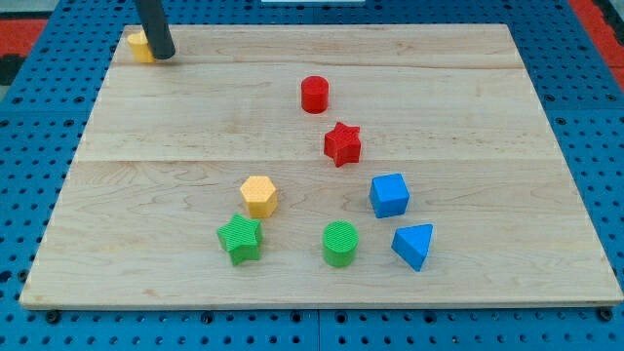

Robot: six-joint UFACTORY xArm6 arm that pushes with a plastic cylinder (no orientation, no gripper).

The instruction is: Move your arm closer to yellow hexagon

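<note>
The yellow hexagon (259, 195) sits on the wooden board (468, 97), a little left of centre and toward the view's bottom. My tip (163, 55) is at the view's top left corner of the board, far from the hexagon. It touches or partly hides a second yellow block (138, 45), whose shape I cannot make out.
A green star (240, 239) lies just below the hexagon. A green cylinder (340, 243) is to its lower right. A red cylinder (314, 95) and a red star (342, 144) lie above right. A blue cube (389, 195) and a blue triangle (413, 245) are at the right.
</note>
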